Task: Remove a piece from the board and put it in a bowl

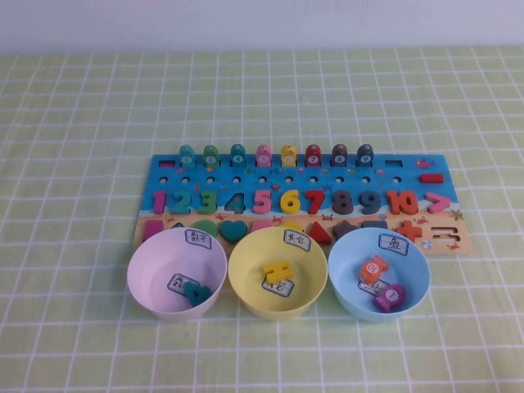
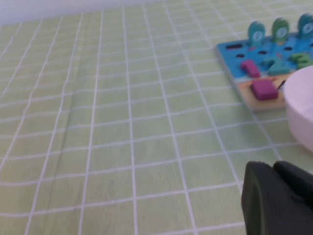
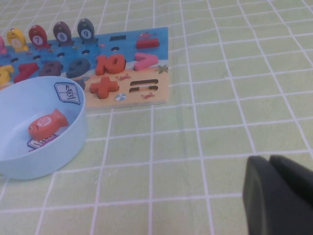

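A tablecloth (image 1: 82, 123) of pale yellow-green with a grid of thin white lines covers the whole table, running from the 6 o'clock edge of the high view up toward 12 o'clock. There it meets a plain, pale bluish-white wall (image 1: 262, 23) along a straight horizontal line. The cloth lies mostly flat, with soft ripples and a faint lengthwise crease showing in the left wrist view. Light is even and diffuse, casting only weak, soft shadows.
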Tool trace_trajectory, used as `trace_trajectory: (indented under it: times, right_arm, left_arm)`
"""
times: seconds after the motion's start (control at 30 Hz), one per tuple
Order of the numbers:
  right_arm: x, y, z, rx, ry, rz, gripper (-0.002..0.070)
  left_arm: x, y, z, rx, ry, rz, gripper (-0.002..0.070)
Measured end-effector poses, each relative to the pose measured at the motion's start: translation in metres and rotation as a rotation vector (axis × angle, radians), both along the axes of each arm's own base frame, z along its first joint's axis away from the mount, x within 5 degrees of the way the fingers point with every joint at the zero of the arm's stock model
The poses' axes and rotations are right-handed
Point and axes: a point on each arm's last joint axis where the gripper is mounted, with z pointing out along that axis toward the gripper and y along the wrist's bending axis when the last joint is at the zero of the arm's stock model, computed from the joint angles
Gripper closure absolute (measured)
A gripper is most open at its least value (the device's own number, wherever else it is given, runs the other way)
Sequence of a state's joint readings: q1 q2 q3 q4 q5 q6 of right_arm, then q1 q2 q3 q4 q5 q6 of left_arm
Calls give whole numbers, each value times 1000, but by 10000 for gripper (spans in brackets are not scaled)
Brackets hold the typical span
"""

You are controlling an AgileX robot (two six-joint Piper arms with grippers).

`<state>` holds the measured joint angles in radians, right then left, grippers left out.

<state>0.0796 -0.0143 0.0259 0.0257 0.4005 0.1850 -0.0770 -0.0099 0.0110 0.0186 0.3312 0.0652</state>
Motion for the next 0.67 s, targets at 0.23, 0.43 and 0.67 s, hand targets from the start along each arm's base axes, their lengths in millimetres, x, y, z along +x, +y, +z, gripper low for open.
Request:
trace_trajectory:
  times: [0.23,0.43,0.67]
  right_arm:
    - [0,0,0,0,0,0,695]
    - [0,0,0,0,0,0,695]
    - [0,0,0,0,0,0,695]
  left_arm:
    - [0,1,-6,-23,36,22,677]
    - [-1,1,-8,-26,52,23,677]
    - [-1,1,-8,-32,53,23,677]
